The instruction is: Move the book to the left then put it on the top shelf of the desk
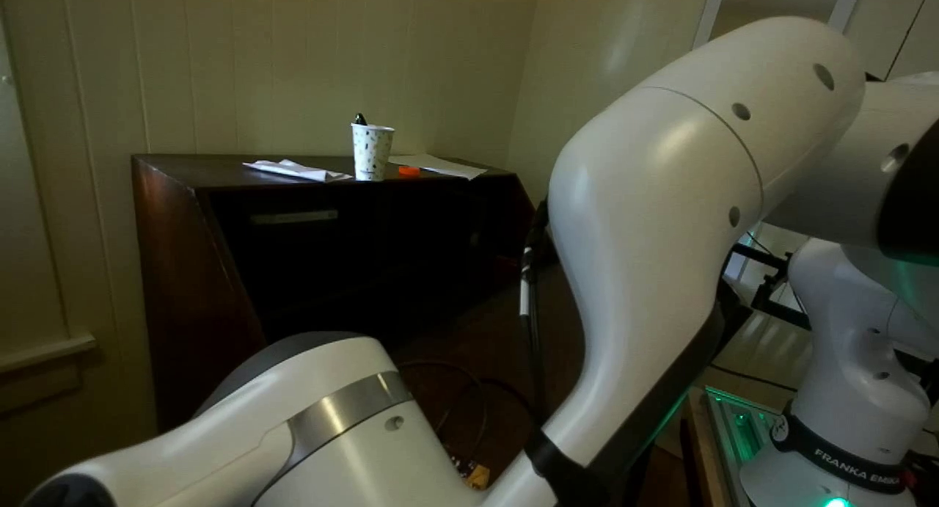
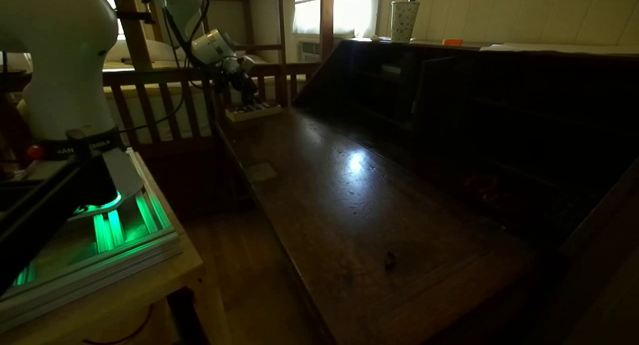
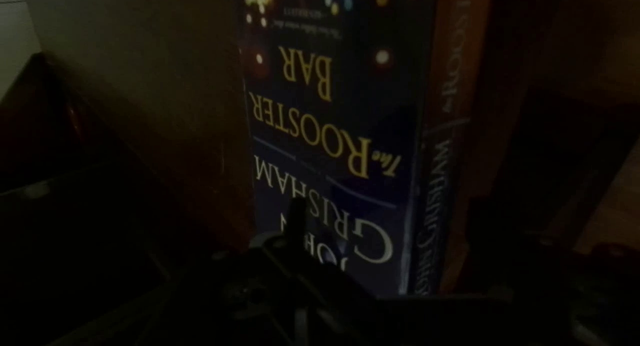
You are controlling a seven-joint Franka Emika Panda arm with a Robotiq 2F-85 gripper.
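Observation:
The book lies flat at the far end of the writing surface in an exterior view, pale edge facing the camera. My gripper is tilted with its tips at the book. In the wrist view the book shows its dark blue cover, upside-down lettering and an orange-dark spine. One dark finger stands in front of the cover; the second is lost in darkness right of the spine, so grip is unclear. The desk carries the top shelf, which also shows in an exterior view. Book and gripper are out of sight in that first desk view.
A patterned cup, folded white paper, flat papers and a small orange item are on the top shelf. A railing stands behind the book. A small dark object lies on the writing surface.

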